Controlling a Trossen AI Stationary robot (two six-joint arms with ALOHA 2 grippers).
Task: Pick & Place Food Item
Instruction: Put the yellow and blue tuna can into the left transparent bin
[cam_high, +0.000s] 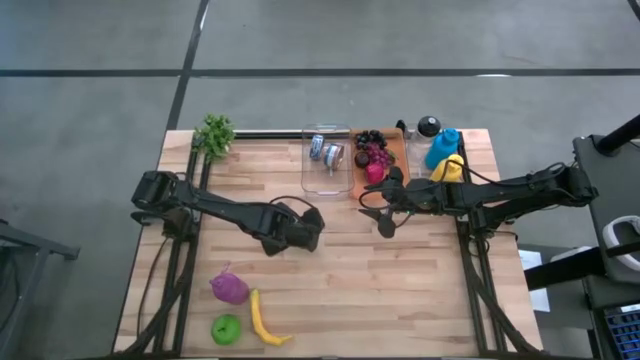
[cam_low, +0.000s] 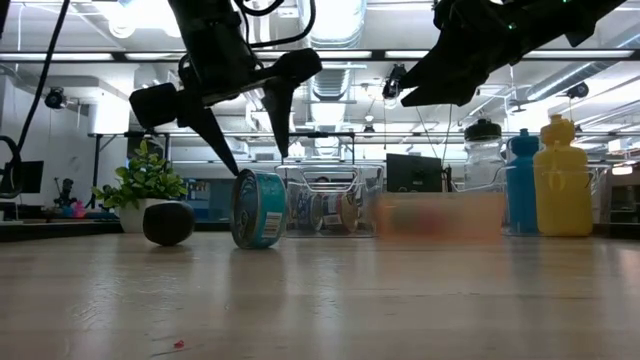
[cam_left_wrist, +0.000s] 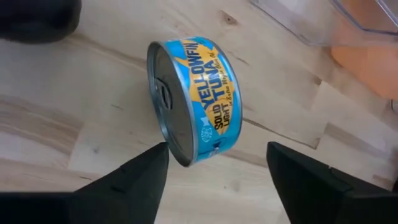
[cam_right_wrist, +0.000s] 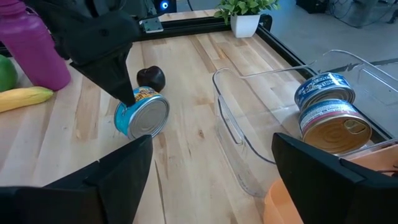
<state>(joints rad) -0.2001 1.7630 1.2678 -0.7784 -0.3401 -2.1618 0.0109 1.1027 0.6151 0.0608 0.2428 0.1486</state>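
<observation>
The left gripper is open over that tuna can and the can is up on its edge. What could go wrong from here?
1. The tuna can stands on its rim on the table, so it may roll away, perhaps toward the dark round fruit beside it.
2. The left gripper hangs open just above; lifting off at an angle might nudge the can.
3. The right gripper hovers open nearby, so the arms could crowd each other.

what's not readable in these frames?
- Tuna can: hidden in the high view under the left gripper.
- Orange tray: blurred in the low view, contents unreadable.
- Cans in the clear bin: too small in the high view; labels unreadable.
</observation>
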